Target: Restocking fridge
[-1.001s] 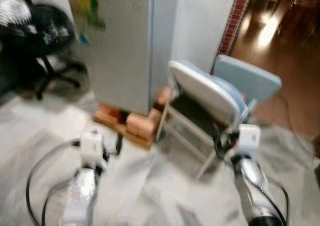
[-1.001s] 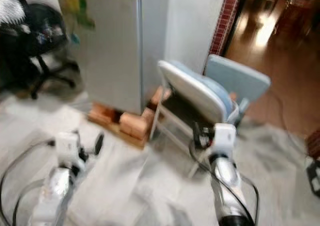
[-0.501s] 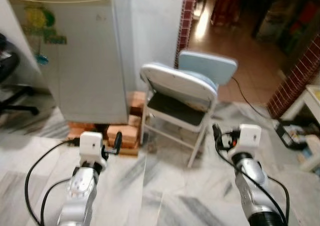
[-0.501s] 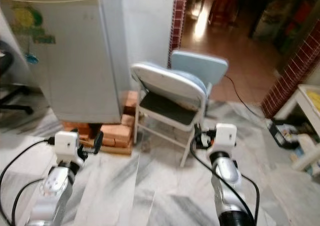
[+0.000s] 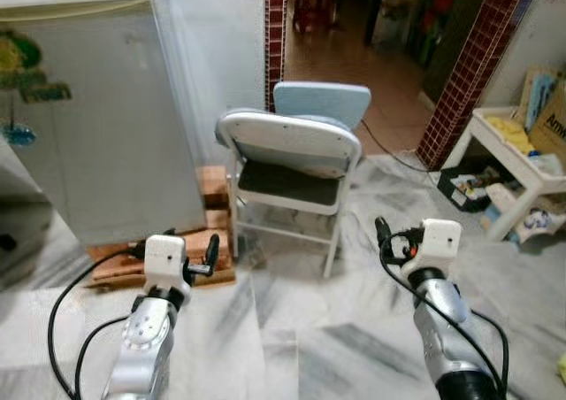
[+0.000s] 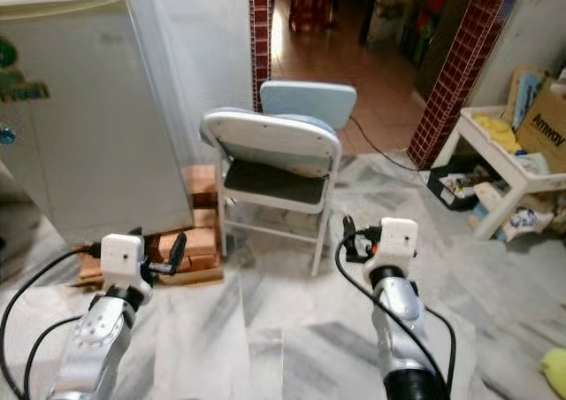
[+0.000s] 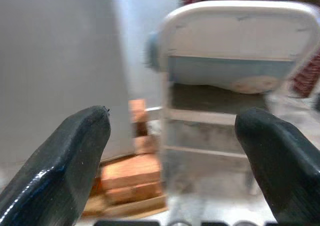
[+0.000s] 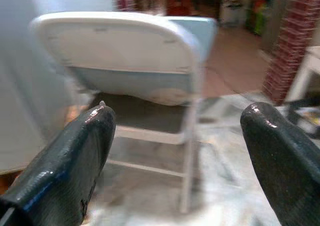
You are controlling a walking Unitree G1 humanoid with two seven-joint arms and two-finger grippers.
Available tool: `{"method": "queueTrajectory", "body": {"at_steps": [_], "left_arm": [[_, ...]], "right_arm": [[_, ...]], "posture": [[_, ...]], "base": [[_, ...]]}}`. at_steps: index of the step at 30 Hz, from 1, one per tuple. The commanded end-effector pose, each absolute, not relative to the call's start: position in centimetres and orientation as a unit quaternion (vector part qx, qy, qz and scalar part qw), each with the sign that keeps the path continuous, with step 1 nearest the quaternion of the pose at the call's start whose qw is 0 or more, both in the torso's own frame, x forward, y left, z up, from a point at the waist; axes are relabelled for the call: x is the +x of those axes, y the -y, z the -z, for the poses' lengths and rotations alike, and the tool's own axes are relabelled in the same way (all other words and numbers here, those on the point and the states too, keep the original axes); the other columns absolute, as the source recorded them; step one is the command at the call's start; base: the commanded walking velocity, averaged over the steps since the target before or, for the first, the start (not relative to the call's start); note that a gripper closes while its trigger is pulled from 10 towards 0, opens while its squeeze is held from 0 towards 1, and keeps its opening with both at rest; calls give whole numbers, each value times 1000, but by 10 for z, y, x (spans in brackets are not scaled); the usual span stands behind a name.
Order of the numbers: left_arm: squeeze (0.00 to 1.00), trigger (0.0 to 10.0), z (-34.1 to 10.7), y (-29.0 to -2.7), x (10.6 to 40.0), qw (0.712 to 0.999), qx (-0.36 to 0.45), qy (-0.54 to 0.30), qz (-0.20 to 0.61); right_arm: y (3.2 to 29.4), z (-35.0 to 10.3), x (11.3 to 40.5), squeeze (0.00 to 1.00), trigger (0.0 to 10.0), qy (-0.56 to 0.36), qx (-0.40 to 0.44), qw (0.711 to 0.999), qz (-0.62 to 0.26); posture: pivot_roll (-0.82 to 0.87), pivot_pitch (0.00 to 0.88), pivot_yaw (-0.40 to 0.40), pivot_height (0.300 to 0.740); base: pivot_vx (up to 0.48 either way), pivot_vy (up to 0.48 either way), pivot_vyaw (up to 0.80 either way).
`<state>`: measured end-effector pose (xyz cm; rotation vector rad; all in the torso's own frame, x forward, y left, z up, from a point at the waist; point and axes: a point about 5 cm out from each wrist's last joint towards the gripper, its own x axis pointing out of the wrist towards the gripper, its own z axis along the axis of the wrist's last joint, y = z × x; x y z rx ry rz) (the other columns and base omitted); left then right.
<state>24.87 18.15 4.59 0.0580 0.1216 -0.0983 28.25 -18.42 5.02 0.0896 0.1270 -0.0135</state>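
My left gripper (image 7: 170, 131) and right gripper (image 8: 175, 136) are both held out ahead of me over the marble floor (image 5: 292, 329), fingers spread wide apart and carrying nothing. The fridge (image 5: 88, 126) stands just left of the folding chair (image 5: 287, 165), door closed, raised on bricks (image 5: 212, 196) over a wooden board.

I judge I am at the searching stage: nothing to stock is in hand, so the sensible thing is to find the goods first, moving slowly enough that my view stays sharp (and keeping my arms clear of the chair legs).

Well to the right of the chair is a low white shelf (image 5: 522, 165) bearing a cardboard box (image 6: 541, 124) and some packets; what the box contains I cannot tell. Under it sits a dark crate (image 5: 464, 190) of small items.
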Motion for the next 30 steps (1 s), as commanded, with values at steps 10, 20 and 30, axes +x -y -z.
{"method": "queueTrajectory", "body": {"at_steps": [10, 20, 30], "left_arm": [[0, 10000, -48, -183, 249, 997, 36, -57, 47], [0, 10000, -45, -176, 249, 996, 32, -60, 54], [0, 10000, -44, -175, 247, 995, 37, -64, 63]], "right_arm": [[181, -60, 294, 0, 10000, -47, 42, 998, -8], [180, -59, 297, 0, 10000, -48, 39, 998, -13], [184, -59, 294, 0, 10000, -50, 41, 998, -8]], "posture": [[48, 0, -13, 740], [43, 0, -16, 740], [35, 0, -13, 740]], "base": [[0, 480, 0], [0, 480, -560], [0, 480, -800]]}}
